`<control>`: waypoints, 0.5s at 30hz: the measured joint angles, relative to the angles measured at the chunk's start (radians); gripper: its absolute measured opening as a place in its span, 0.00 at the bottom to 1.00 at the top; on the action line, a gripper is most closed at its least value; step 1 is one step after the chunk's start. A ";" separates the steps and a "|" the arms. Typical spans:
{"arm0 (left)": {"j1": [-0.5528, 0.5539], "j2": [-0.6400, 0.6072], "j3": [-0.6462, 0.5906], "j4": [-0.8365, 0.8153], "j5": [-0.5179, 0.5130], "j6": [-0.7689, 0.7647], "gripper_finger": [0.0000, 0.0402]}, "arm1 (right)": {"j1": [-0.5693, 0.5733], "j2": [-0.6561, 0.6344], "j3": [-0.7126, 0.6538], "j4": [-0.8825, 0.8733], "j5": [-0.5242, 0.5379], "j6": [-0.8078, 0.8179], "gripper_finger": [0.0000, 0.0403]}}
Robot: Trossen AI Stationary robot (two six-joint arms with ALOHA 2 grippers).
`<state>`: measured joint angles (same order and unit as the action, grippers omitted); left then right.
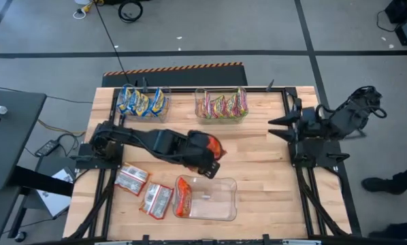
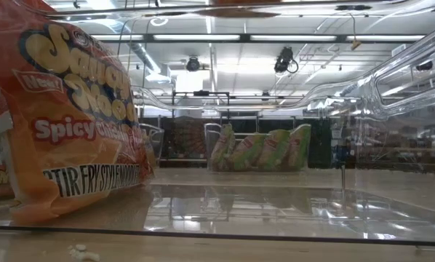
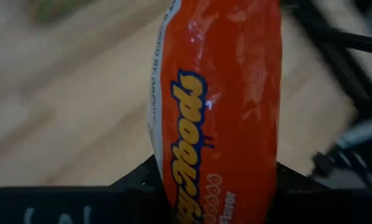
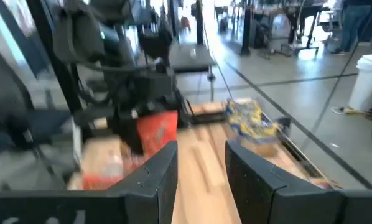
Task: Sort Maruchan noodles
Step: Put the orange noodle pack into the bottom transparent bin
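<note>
The left end effector (image 1: 214, 155) hangs over the middle of the wooden surface (image 1: 258, 156), clamped on an orange packet (image 3: 220, 106) of glossy, crinkled plastic; the packet fills the left wrist view between the dark fingers. Just below it sits a clear bin (image 1: 214, 199) with one orange packet (image 1: 183, 197) standing at its left wall. Two more flat packets (image 1: 143, 190) lie left of the bin. Blue-yellow packets (image 1: 142, 102) and green-pink packets (image 1: 222, 106) stand in bins at the far edge. The right end effector (image 4: 201, 168) moves at the right side, fingers narrowly apart.
</note>
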<state>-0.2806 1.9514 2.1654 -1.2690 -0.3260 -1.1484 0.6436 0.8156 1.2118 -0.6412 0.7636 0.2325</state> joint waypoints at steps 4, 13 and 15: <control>-0.017 0.039 0.000 -0.083 0.029 -0.260 0.34 | 0.000 0.013 -0.001 -0.108 -0.076 0.007 0.34; -0.082 0.133 0.000 -0.091 0.135 -0.549 0.34 | 0.028 0.043 -0.086 -0.146 -0.214 0.010 0.34; -0.105 0.154 0.000 -0.063 0.180 -0.607 0.34 | 0.038 0.043 -0.116 -0.150 -0.241 0.038 0.34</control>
<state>-0.3857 2.1050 2.1651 -1.3317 -0.1458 -1.7552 0.6819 0.8589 1.0954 -0.7909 0.5231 0.2709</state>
